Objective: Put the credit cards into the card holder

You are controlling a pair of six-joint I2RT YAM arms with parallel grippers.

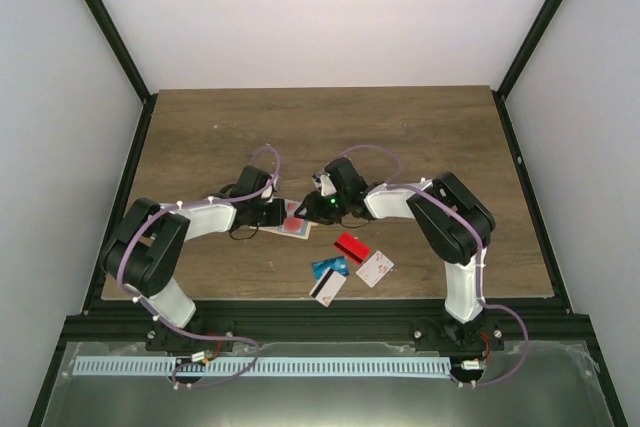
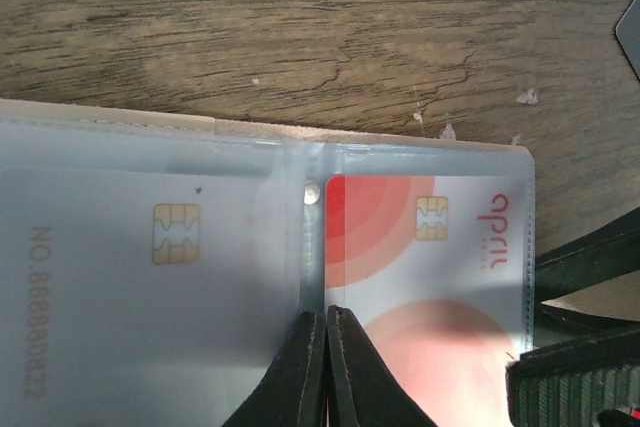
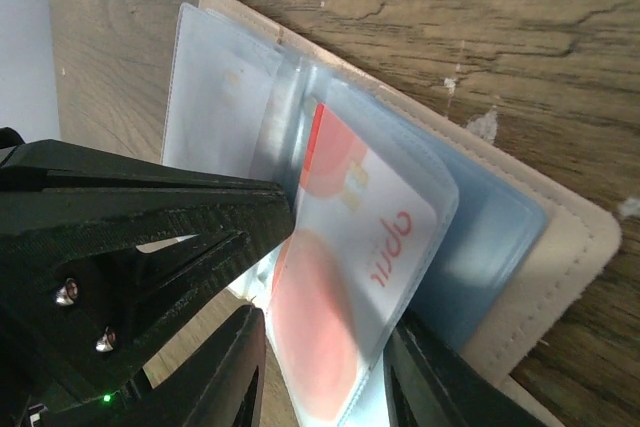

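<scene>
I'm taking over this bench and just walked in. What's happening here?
The card holder lies open on the table. The left claw, shut, has its tips on the fold between the clear sleeves, seemingly pinning it. The right claw straddles a white card with red dots sitting inside a sleeve; whether it grips is unclear. Loose nearer the arms: a red card, a blue card, a black-striped white card and another white card.

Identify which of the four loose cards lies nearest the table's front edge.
The white card with the black stripe. The blue card, red card and other white card all lie farther back.
</scene>
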